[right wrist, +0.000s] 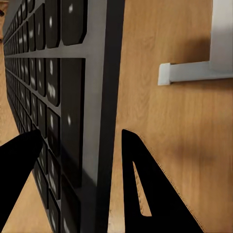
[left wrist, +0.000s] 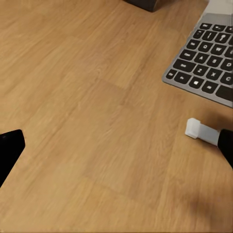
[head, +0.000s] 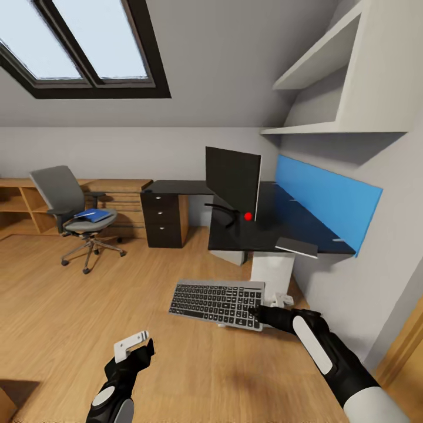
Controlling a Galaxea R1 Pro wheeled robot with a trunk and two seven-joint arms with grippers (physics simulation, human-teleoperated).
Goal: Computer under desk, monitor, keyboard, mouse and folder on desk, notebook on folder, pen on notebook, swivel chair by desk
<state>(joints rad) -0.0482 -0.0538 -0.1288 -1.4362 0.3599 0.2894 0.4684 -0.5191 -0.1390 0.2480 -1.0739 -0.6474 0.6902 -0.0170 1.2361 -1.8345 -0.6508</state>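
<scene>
Held up above the wooden floor (head: 88,305), just in front of the black desk (head: 282,229), is the keyboard (head: 216,304). It has black keys in a silver frame. It should go on the desk next to the monitor (head: 233,176).

The right gripper (head: 256,312) is at the keyboard's near right corner. In the right wrist view its two black fingers (right wrist: 145,184) sit on either side of the keyboard's edge, one over the keys and one by the frame. They are closed on the keyboard, gripping it. I think it already has hold of that edge and is carrying the keyboard.

The left gripper (head: 134,348) hangs over bare floor, well apart from the keyboard. Its fingers are spread wide and hold nothing. It seems to be waiting.

Across the room stands the swivel chair (head: 76,217) with the blue folder (head: 94,215) on its seat. The chair is far from the desk. A thin grey notebook (head: 296,247) rests on the desk's front corner. The monitor stands on the desk already, turned sideways.
</scene>
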